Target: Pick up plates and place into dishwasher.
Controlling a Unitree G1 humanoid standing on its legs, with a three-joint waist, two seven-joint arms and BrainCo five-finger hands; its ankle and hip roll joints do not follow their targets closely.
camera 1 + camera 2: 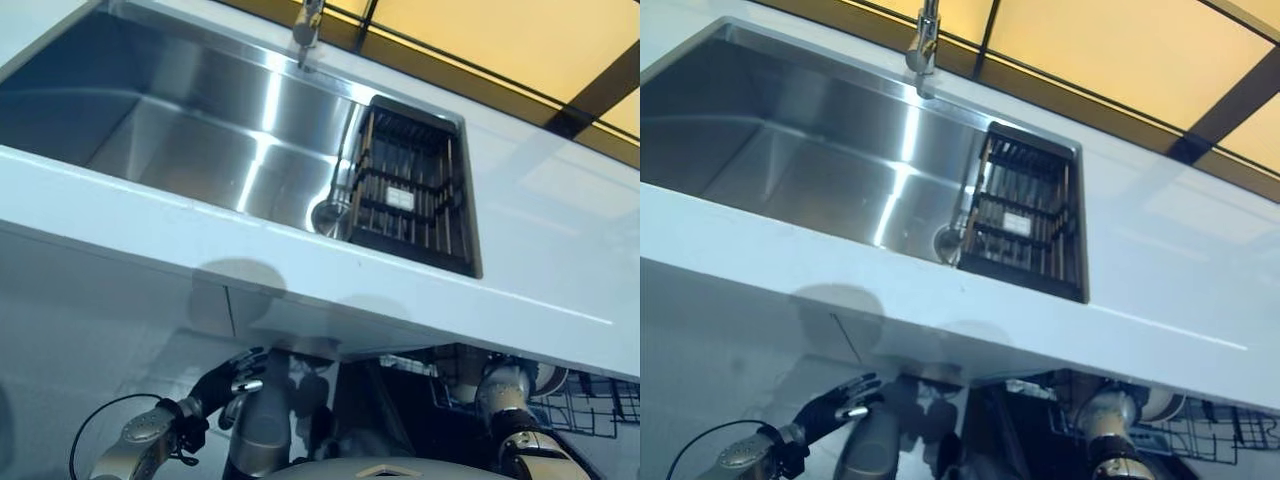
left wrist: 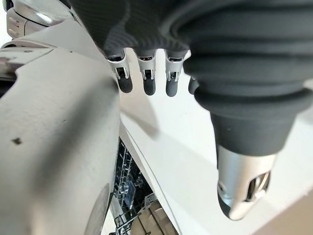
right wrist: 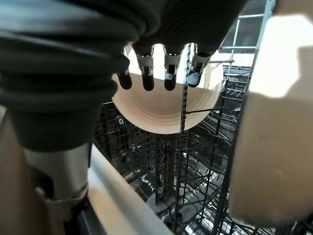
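In the right wrist view, the right hand (image 3: pixel 161 73) is open and empty, fingers spread near a cream plate (image 3: pixel 161 110) in the dark wire dishwasher rack (image 3: pixel 195 186). At the lower left of the left eye view, the left hand (image 1: pixel 228 382) hangs empty with fingers relaxed, below the white counter (image 1: pixel 330 290) that holds the steel sink (image 1: pixel 190 130).

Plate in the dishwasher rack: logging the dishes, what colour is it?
Cream, plain; the plate shows best in the right wrist view.
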